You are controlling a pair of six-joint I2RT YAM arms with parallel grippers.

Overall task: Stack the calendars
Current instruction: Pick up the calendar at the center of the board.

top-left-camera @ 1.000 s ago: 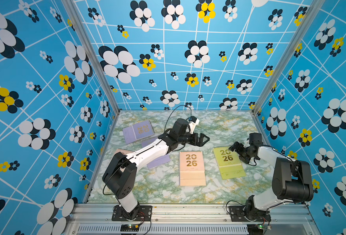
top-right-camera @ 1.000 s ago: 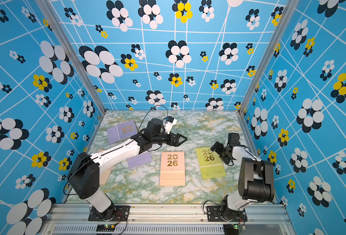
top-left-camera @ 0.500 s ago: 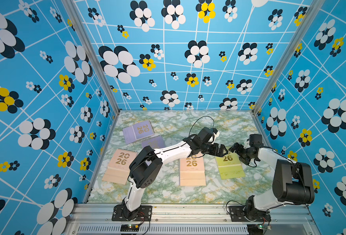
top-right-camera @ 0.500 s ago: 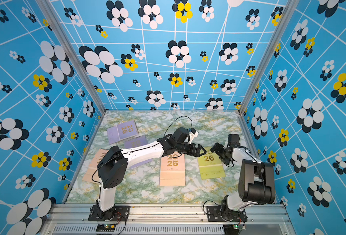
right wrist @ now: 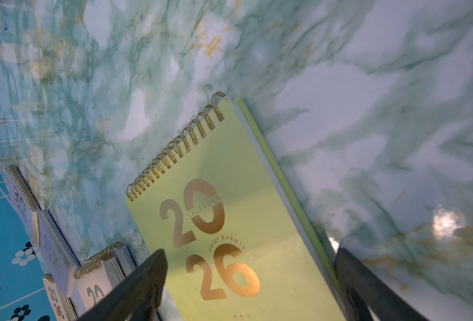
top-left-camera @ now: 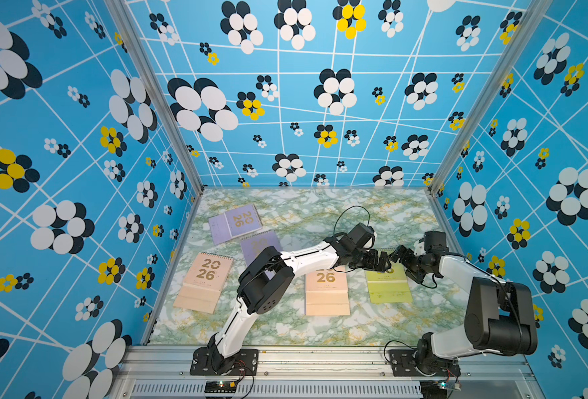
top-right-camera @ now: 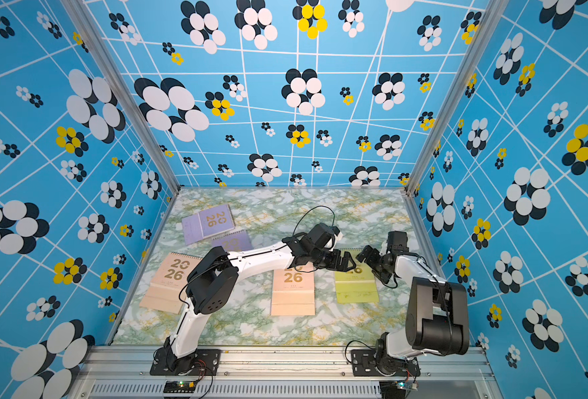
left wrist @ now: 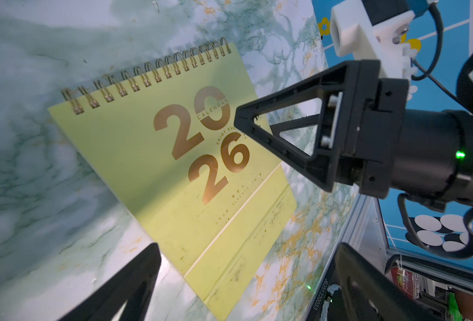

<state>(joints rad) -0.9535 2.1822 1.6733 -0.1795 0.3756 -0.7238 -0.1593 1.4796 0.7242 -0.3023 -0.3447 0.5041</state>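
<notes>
Left gripper (top-left-camera: 381, 264): jaws spread wide with nothing between them, poised over the ring-bound end of the flat, spiral-bound yellow-green calendar (top-left-camera: 387, 288). In the left wrist view its two black fingers (left wrist: 135, 283) frame the gold "2026" cover.
Right gripper (top-left-camera: 399, 256): also spread and empty, reaching in from the opposite side. Its tips are close to the left gripper's (touching or not, I cannot tell), and one triangular black finger (left wrist: 243, 119) hangs over the "20".
Contact with cover: cannot tell for either gripper.
Yellow-green calendar: lies flat on the green-and-white marbled tabletop (top-left-camera: 302, 207), toward the right-hand wall, with nothing stacked on it.
Peach-pink calendars: one rectangular peach-pink calendar (top-left-camera: 327, 293) lies just beside the yellow-green one, its top end hidden under the left arm. The other peach-pink calendar (top-left-camera: 204, 281) lies well apart, near the left wall.
Lavender calendars: one lavender calendar (top-left-camera: 240, 221) lies askew toward the back left. A second lavender calendar (top-left-camera: 258, 243) sits just in front of it, partly covered by the left arm.
Stack: in both top views each calendar lies singly.
</notes>
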